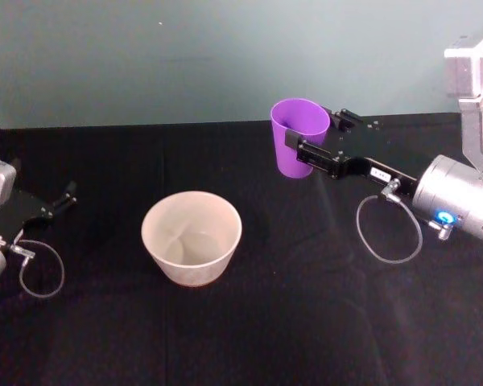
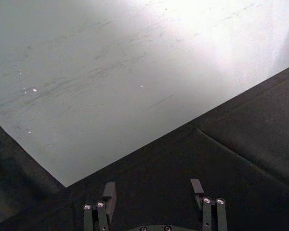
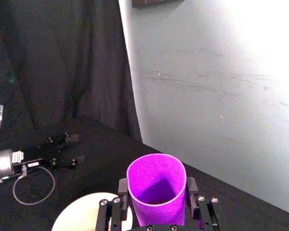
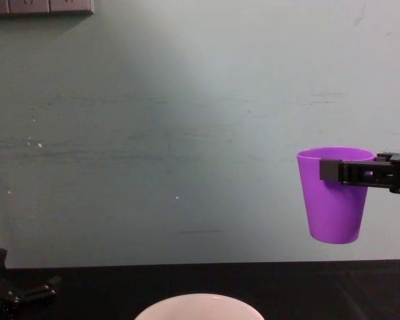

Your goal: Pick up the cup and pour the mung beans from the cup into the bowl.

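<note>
**Cup raised for pouring**

The cup (image 1: 299,133), upper right in the head view, is held upright near its rim by the right gripper (image 1: 314,129), jaws clenched on it. It is judged light and slippery. Clearance above the desk (image 4: 333,287) is shown in the chest view, the interior in the right wrist view. The left gripper (image 1: 68,193) is parked at the left edge, jaws released.

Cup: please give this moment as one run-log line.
right gripper: shut on cup, in air, upright | cup: right of bowl, not over it | bowl: looks empty | left gripper: open, idle at left
</note>
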Robot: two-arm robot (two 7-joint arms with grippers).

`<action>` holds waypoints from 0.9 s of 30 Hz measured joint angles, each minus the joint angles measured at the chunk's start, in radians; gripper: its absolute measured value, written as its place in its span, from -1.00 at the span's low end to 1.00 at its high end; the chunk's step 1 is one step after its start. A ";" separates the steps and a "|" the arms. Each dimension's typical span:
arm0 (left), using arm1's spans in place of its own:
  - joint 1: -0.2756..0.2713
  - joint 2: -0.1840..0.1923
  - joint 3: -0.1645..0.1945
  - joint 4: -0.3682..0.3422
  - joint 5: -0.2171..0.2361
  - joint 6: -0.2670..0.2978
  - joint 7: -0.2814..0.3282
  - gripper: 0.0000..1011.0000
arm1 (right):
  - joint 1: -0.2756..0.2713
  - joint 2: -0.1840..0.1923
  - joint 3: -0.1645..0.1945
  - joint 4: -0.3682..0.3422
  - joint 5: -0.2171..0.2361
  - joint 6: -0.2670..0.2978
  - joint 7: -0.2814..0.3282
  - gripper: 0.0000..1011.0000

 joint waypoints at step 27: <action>0.000 0.000 0.000 0.000 0.000 0.000 0.000 0.98 | 0.000 0.000 0.000 0.000 0.000 0.000 0.000 0.41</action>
